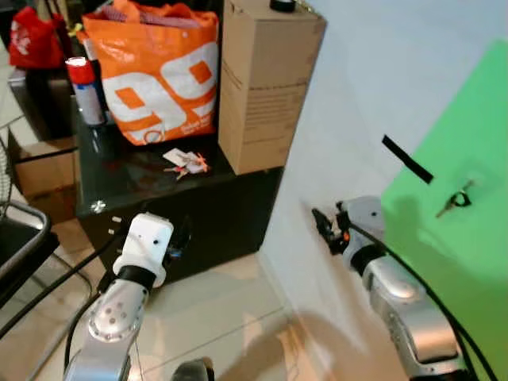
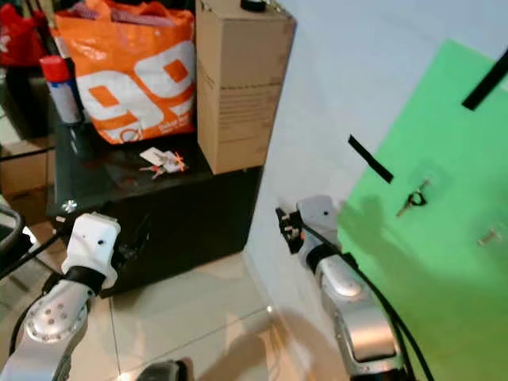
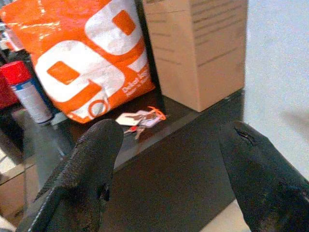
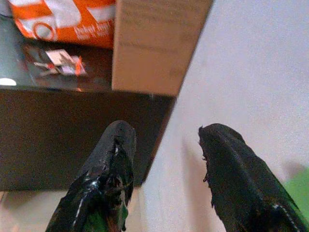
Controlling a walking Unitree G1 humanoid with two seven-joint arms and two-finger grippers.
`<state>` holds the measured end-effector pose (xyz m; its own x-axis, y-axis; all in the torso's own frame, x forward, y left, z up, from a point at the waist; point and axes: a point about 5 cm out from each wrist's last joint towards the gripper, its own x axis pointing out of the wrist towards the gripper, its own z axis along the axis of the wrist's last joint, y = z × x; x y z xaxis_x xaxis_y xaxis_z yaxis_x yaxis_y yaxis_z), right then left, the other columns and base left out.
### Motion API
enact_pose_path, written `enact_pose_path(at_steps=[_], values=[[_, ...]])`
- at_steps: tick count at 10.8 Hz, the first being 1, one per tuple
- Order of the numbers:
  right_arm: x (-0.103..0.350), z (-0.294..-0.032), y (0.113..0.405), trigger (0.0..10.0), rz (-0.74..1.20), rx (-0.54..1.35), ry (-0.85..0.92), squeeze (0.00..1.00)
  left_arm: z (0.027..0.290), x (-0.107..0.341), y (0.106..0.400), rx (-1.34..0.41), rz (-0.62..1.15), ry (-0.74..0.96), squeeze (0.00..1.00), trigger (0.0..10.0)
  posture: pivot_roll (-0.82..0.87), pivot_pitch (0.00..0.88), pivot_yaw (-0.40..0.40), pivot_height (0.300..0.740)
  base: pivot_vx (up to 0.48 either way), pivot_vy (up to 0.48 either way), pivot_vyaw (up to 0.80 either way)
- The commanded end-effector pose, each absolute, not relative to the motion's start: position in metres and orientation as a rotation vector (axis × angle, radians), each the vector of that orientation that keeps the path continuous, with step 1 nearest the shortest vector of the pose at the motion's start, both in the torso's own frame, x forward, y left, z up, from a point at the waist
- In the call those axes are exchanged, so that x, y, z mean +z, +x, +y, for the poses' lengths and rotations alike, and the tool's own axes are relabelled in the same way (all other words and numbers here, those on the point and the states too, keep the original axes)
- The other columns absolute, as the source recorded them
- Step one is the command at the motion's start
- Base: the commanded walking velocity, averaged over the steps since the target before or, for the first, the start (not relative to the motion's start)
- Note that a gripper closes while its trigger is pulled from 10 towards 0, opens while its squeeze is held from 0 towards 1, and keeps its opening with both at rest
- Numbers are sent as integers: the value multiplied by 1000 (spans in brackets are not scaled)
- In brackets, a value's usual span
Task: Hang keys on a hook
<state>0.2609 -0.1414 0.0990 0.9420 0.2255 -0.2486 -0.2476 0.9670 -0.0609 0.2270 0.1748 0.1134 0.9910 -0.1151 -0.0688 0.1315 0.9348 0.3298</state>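
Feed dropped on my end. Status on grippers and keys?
Left gripper open, low before the black cabinet. Right gripper open, near the wall. Keys on the cabinet; another key already on the green sheet.

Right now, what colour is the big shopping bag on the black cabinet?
The bag is orange with large white markings, clearest in the left eye view.

On the orange bag [image 1: 159, 75] you can read large white digits, "99", across its front; from the left wrist view it sits beyond the spread left fingers [image 3: 82, 179]. Below the digits there is a line of small white lettering, too blurred for you to make out. The cardboard box [image 3: 198, 46] beside the bag carries rows of dark printed lines on its side, and you cannot read those either.
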Motion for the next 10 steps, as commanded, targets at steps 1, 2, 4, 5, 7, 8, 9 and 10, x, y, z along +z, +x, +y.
enact_pose_path(at_steps=[1,2,4,5,7,8,9,10], values=[[103,-152,262,10000,241,204,-1,0,168,116,229,-148,26,328,0,10000,33,0,-93,740,0,0,0],[106,-149,260,10000,239,231,80,0,167,115,230,-157,26,327,0,10000,31,0,-91,740,0,0,0],[113,-154,262,10000,160,176,112,0,166,115,235,-163,21,325,0,10000,15,0,-73,740,0,0,0],[117,-154,262,10000,135,157,130,0,164,116,238,-171,16,322,0,10000,5,0,-67,740,0,0,0],[123,-156,261,10000,111,140,172,0,160,116,241,-178,11,324,0,10000,1,0,-69,740,0,0,0],[118,-162,260,10000,166,97,173,0,157,116,243,-184,3,323,0,10000,4,0,-76,740,0,0,0],[117,-162,260,10000,182,110,204,0,156,116,243,-189,2,321,0,10000,4,0,-77,740,0,0,0],[115,-158,256,10000,193,176,192,0,155,116,242,-194,7,312,0,10000,-3,0,-70,740,0,0,0]])
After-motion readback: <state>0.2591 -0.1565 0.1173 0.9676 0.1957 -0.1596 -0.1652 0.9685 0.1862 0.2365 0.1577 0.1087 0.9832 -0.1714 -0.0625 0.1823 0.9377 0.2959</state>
